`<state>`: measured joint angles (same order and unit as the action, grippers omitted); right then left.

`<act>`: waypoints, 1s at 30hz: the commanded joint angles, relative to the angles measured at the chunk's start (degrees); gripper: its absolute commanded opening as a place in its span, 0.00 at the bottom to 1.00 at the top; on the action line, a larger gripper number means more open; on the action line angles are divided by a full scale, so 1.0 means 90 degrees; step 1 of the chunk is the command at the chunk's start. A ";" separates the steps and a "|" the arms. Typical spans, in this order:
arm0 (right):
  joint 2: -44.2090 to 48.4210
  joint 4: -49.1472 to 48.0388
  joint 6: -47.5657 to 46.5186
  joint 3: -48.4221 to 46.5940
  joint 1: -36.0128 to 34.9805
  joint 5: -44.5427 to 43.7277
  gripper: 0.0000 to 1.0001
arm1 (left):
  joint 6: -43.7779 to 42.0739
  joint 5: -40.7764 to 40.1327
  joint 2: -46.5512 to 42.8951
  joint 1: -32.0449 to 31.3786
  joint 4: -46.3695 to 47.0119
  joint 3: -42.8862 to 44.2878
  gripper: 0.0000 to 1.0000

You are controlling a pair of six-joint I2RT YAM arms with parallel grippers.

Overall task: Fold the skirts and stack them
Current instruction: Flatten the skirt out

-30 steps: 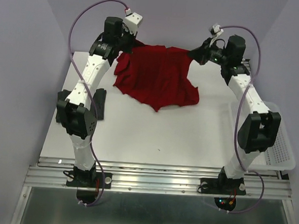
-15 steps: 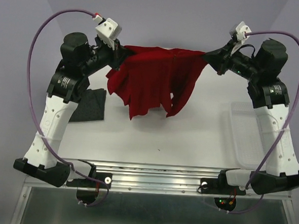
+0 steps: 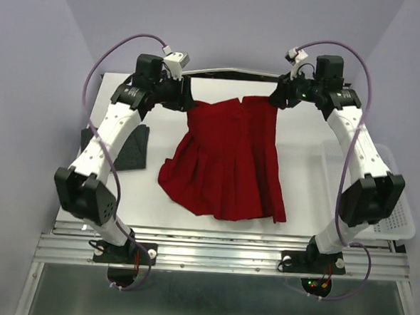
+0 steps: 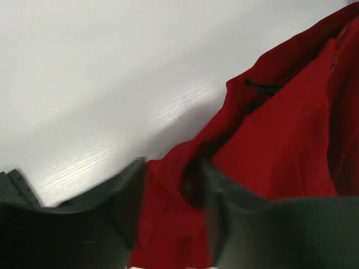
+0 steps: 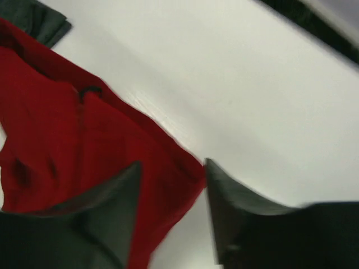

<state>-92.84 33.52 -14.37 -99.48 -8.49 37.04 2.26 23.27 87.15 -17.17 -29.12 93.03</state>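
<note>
Hanging from both sets of fingers down to the bench [image 3: 122, 195], the red skirt [image 3: 227, 162] had its waist at the far side and its wide hem at the near side. So its long way ran from far to near, right down the middle between the two arms.

The left fingers [image 3: 183, 101] were at the far left corner of the waist. They were partly open. Red cloth lay in the gap between them, but it did not look pinched. The right fingers [image 3: 278, 99] were at the far right corner of the waist. They were partly open too, a bit less. The skirt's corner sat under the gap, and bare bench showed through it. Both were just letting go of the skirt.

The grey skirt [image 3: 128, 147] lay folded at the left side of the bench, just beside the left arm and apart from the red one. The basket [image 3: 399, 212] was off to the right.

The red skirt looked almost ready to fold. From both sets of fingers, the rest of the skirt hung toward the near side. Each arm was as close to its own corner as the other. The left arm was the one nearer the grey skirt, so the stacking would likely go that way.
</note>
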 commanded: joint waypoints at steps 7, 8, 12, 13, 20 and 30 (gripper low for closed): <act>-0.0827 -0.0013 0.0278 -0.0411 0.0054 -0.1253 0.93 | -0.0866 -0.0613 0.0805 0.0422 -0.0290 0.1744 0.98; -0.0856 0.0006 0.0317 -0.0392 0.0055 -0.1254 0.93 | -0.0905 -0.0584 0.0785 0.0472 -0.0231 0.1637 0.98; -0.1188 0.0075 0.0687 -0.0236 0.0192 -0.1244 0.89 | -0.1227 -0.0310 0.0824 0.0589 0.0003 0.0983 0.96; -0.1401 0.0084 0.0785 -0.0245 0.0279 -0.1167 0.88 | -0.1334 -0.0039 0.0853 0.0599 0.0091 0.0711 0.93; -0.2875 0.0036 0.1460 -0.1151 0.0572 -0.1039 0.83 | -0.0945 0.0617 0.2051 0.0599 0.0843 0.0843 0.77; -0.4673 -0.0160 0.1831 -0.2373 0.0641 -0.0902 0.83 | -0.0017 0.1165 0.3626 0.0599 0.1469 0.1469 0.86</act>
<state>-132.62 34.41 0.12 -115.44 -2.44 27.51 -1.34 30.68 119.35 -11.66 -20.03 101.25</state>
